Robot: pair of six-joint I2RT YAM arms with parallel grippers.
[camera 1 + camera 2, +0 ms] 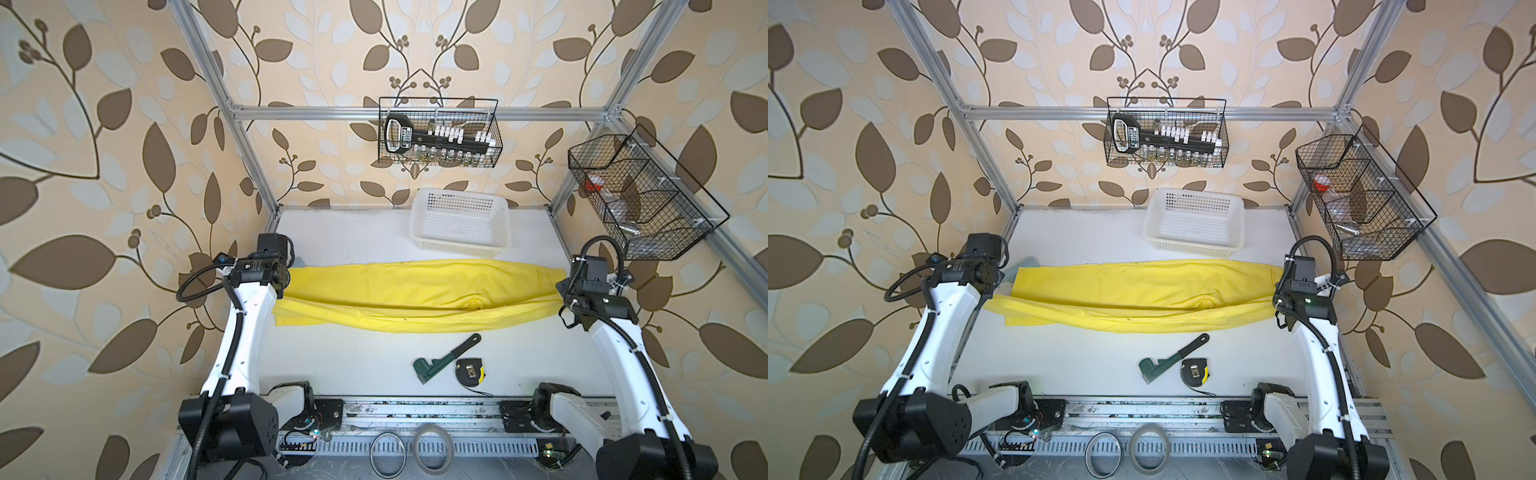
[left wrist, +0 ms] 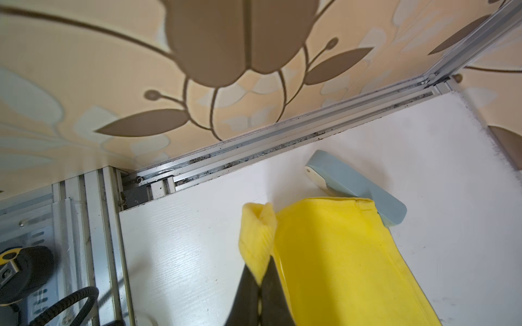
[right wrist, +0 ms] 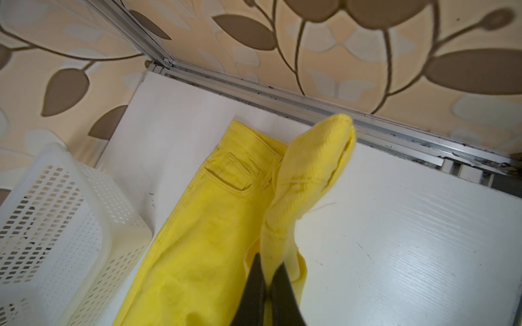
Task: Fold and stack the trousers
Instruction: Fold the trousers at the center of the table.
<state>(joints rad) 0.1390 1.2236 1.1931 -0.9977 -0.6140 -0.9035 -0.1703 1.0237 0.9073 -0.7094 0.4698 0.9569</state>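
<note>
Sprawled lengthwise across the middle of the frame in both top views, on the white table (image 1: 353,232): the trousers (image 1: 415,291). Just below the white basket (image 1: 459,224), above the wrench (image 1: 451,354) and the tape measure (image 1: 469,372). Waistband and pocket toward the right edge, leg hems toward the left. Folded roughly leg over leg, with the lower edge uneven. Pinched at both ends: by the left claw (image 2: 260,278), clenched on a bunched hem corner, and by the right claw (image 3: 269,268), clenched on a raised fold at the waist. Touching a grey-blue object (image 2: 356,183) at the hem end. Probably light, soft and limp; likely to sag in the middle when lifted, and to bunch rather than slip. Best held at the thicker seams, waistband and hems, as now. Worth keeping taut between both grips for a clean fold.
</note>
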